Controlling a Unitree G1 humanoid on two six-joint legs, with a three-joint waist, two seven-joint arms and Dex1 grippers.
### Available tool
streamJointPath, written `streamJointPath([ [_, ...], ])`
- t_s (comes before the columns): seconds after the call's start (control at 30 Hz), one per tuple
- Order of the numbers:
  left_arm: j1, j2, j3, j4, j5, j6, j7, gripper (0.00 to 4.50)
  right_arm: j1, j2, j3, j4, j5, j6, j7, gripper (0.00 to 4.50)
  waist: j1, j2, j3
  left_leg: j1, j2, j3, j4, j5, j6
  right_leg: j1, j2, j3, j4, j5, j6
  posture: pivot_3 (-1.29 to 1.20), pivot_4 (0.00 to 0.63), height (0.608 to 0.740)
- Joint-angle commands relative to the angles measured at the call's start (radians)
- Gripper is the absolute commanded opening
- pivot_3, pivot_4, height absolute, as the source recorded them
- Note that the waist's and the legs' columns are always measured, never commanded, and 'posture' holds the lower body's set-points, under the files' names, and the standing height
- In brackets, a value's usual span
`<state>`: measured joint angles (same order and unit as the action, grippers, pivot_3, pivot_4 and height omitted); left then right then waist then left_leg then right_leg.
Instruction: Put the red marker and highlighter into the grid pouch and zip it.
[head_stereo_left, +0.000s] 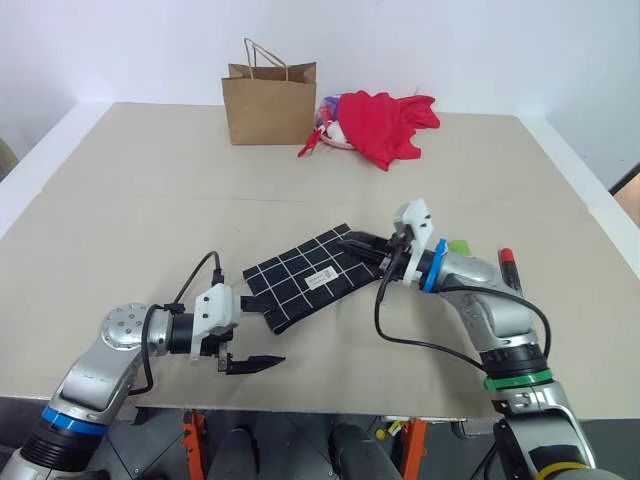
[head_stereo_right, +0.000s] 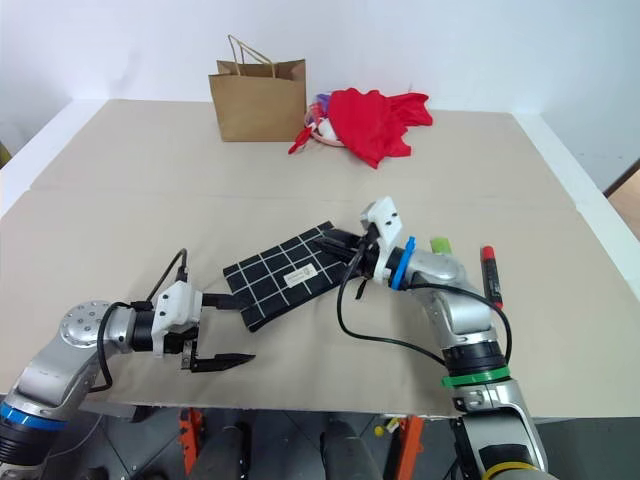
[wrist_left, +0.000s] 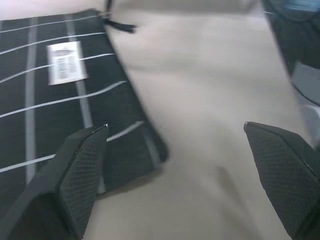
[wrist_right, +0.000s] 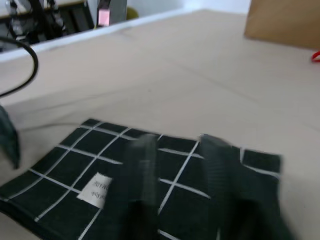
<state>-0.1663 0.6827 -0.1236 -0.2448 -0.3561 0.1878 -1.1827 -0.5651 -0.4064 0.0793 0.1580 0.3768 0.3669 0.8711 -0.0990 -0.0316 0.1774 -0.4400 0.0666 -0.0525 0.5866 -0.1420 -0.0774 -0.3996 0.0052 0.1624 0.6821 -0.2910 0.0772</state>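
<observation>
the grid pouch (head_stereo_left: 312, 278) lies flat on the table (head_stereo_left: 150, 200), its long axis running on a diagonal from the near-left corner up toward the far right. the right gripper (head_stereo_left: 362, 247) sits over the pouch's far-right end with its fingers drawn together; it looks to be closing on the pouch edge there, though whether it will get the zipper pull or just fabric cannot be told. the left gripper (head_stereo_left: 247, 333) hangs at the opposite, near-left end with its fingers spread wide and holding nothing; in the left wrist view one finger (wrist_left: 80, 170) overlaps the pouch's corner while the other stands over bare table, so the corner lies just inside the open span and toward that one finger

the red marker (head_stereo_left: 507, 268) and the highlighter (head_stereo_left: 458, 246) lie on the table behind the right forearm, well apart from the left gripper and close to the right arm, both still outside the pouch. the judgement is that the grippers are only getting into place at both ends of the pouch for opening; the left gripper would need to shift a little further over the corner before closing, since it is the nearer one to that end
</observation>
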Motion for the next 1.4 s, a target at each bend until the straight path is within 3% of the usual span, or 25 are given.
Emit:
streamJointPath([
  [0.03,-0.03,0.001,-0.018,-0.008,0.004,-0.032,-0.023,4.5,-0.037,0.01,0.001,0.04,-0.026,-0.067,0.025,0.06,0.0,0.0,0.0,0.0,0.0,0.0,0.0,0.0,0.0,0.0,0.0,0.0,0.0,0.0,0.001,0.0,0.15,0.74],
  [0.6,-0.095,-0.008,-0.057,0.069,0.09,-0.185,-0.03,4.5,-0.049,0.047,0.021,0.24,-0.137,-0.214,0.058,0.06,-0.001,0.001,0.0,0.001,0.0,-0.004,0.001,0.001,0.0,0.002,0.001,-0.003,0.001,-0.001,0.004,0.0,0.15,0.74],
  [1.0,-0.015,-0.049,-0.013,0.171,0.454,-0.664,0.308,4.5,-0.041,0.088,0.005,0.281,-0.149,-0.237,0.021,0.06,-0.003,0.001,0.0,0.008,0.0,-0.004,0.001,0.001,0.001,0.011,0.001,-0.003,0.001,-0.001,0.003,0.0,0.15,0.74],
  [1.4,-0.069,-0.043,-0.066,0.275,0.6,-0.777,0.432,4.5,-0.051,0.11,-0.005,0.258,-0.147,-0.235,-0.001,0.06,-0.003,0.001,0.0,0.009,0.0,-0.004,0.001,0.002,0.002,0.011,0.001,-0.003,0.001,0.0,0.004,0.0,0.15,0.74],
])
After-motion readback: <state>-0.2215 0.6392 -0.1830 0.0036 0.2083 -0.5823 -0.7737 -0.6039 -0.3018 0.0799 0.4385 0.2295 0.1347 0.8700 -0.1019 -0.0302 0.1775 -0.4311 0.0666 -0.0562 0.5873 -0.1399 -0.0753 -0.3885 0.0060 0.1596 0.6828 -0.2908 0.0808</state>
